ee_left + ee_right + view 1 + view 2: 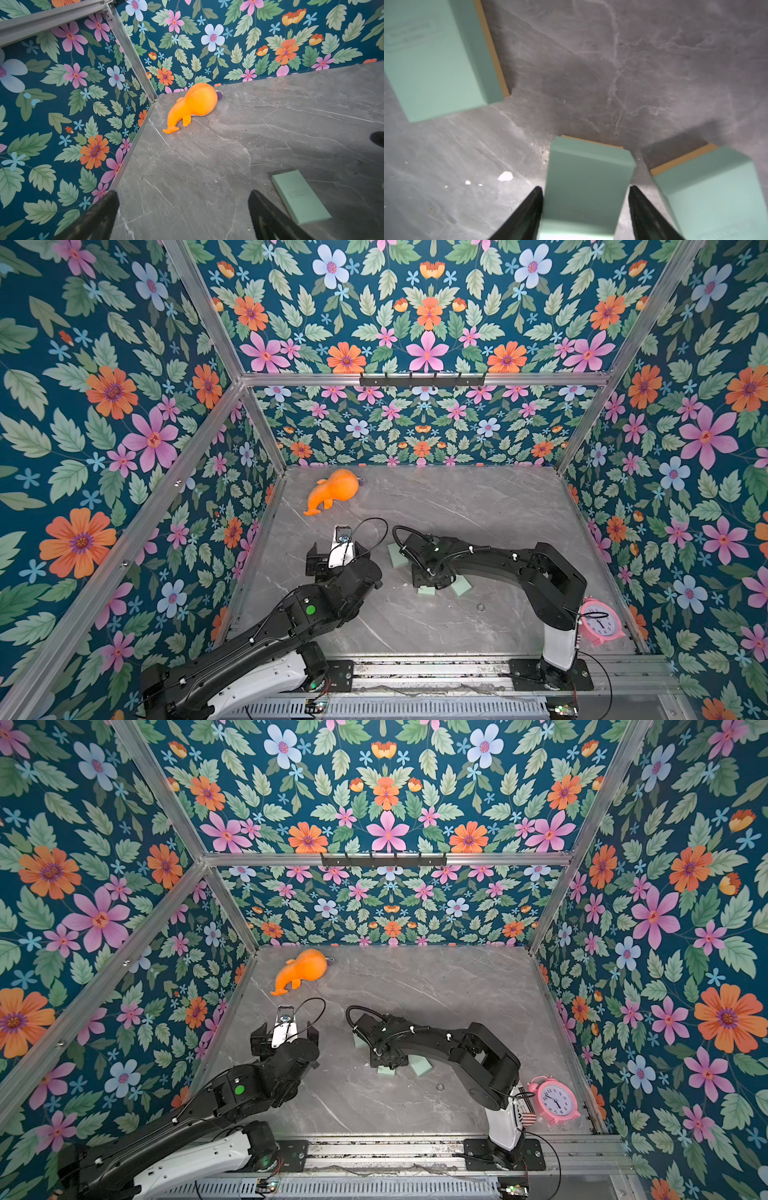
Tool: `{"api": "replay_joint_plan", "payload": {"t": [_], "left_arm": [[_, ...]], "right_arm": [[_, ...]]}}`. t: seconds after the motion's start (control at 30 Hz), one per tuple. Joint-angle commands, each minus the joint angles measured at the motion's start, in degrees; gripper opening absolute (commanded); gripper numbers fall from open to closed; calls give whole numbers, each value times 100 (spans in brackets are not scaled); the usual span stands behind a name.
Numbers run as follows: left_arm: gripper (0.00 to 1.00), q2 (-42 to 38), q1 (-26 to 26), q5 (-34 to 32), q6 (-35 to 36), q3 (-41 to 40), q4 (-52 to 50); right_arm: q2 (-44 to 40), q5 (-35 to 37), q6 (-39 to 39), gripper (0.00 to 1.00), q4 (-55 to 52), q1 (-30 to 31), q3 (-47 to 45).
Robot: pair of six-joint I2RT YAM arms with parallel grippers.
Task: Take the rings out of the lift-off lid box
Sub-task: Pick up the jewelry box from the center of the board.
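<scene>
Right gripper (584,188): jaws straddle a mint-green box (589,166), close against both its sides; whether they actually press on it cannot be told. Likely purpose: lifting or steadying the box to reach its contents. Left gripper (182,216): spread wide, empty, held clear. Ring (481,607): one small hoop lies loose on the marble table (415,626), near that box; no others are visible.

An orange plush toy (301,969) is lying at ten o'clock on the grey marble tabletop (457,986), a pink alarm clock (555,1100) standing at four. The black right arm (457,1048) is covering mint-green box pieces (422,1068), a thin ring (439,1087) lying at their five.
</scene>
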Motion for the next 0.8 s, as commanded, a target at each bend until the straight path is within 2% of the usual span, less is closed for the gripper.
{"api": "replay_joint_plan", "payload": {"t": [0.0, 0.4, 0.77], "left_arm": [[100, 8, 3, -59, 39, 27, 20], [100, 28, 4, -57, 39, 27, 7], [100, 114, 1, -20, 55, 40, -26]], "right_arm": [[-20, 108, 86, 64, -56, 10, -15], [-18, -36, -61, 55, -39, 25, 50], [-370, -455, -602, 48, 237, 71, 5]]}}
